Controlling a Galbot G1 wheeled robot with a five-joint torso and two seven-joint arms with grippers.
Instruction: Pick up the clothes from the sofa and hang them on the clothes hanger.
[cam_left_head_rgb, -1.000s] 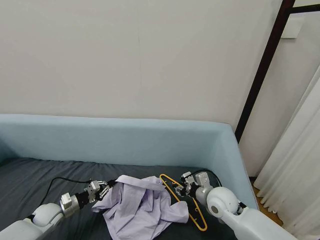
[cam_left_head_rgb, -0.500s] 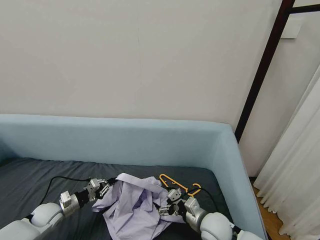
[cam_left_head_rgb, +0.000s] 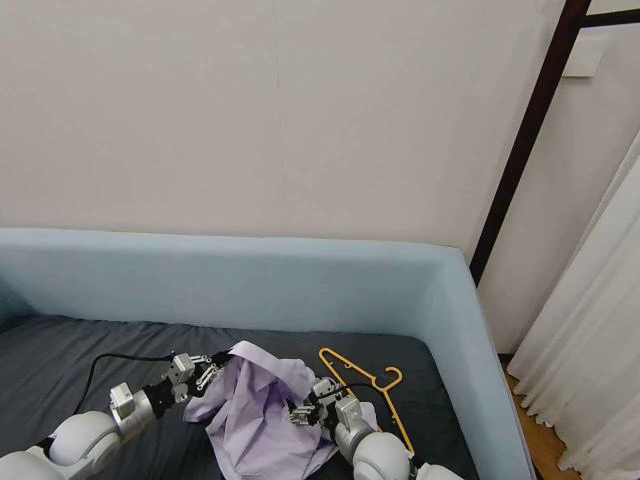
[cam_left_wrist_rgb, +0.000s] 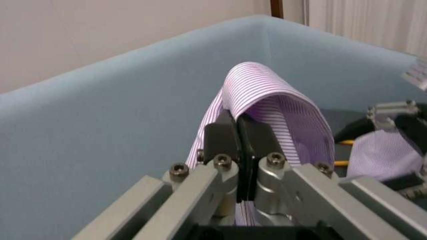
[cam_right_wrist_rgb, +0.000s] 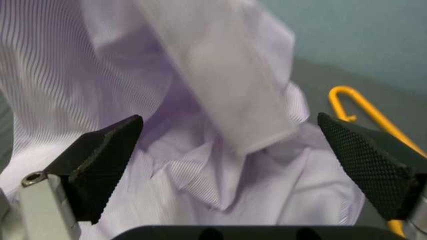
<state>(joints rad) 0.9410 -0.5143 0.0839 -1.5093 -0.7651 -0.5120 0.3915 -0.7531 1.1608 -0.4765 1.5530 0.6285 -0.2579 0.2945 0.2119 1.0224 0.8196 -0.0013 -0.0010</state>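
A lilac striped shirt (cam_left_head_rgb: 255, 415) lies crumpled on the dark sofa seat (cam_left_head_rgb: 60, 350). My left gripper (cam_left_head_rgb: 206, 375) is shut on its collar (cam_left_wrist_rgb: 280, 107), holding that edge raised; the black pads (cam_left_wrist_rgb: 223, 142) pinch the fabric. My right gripper (cam_left_head_rgb: 303, 411) hovers open just over the middle of the shirt (cam_right_wrist_rgb: 200, 100), with one finger (cam_right_wrist_rgb: 100, 155) on each side of a fold and nothing held. An orange hanger (cam_left_head_rgb: 365, 385) lies flat on the seat beside the shirt, its hook (cam_right_wrist_rgb: 360, 105) just past the cloth.
The pale blue sofa back (cam_left_head_rgb: 250, 280) and armrest (cam_left_head_rgb: 470, 360) wall in the seat. A black cable (cam_left_head_rgb: 115, 362) trails behind my left arm. A dark post (cam_left_head_rgb: 520, 150) and white curtain (cam_left_head_rgb: 595, 340) stand to the right of the sofa.
My right gripper has moved left, away from the hanger and over the shirt. My left gripper has kept its hold on the collar and drawn it slightly up and left.
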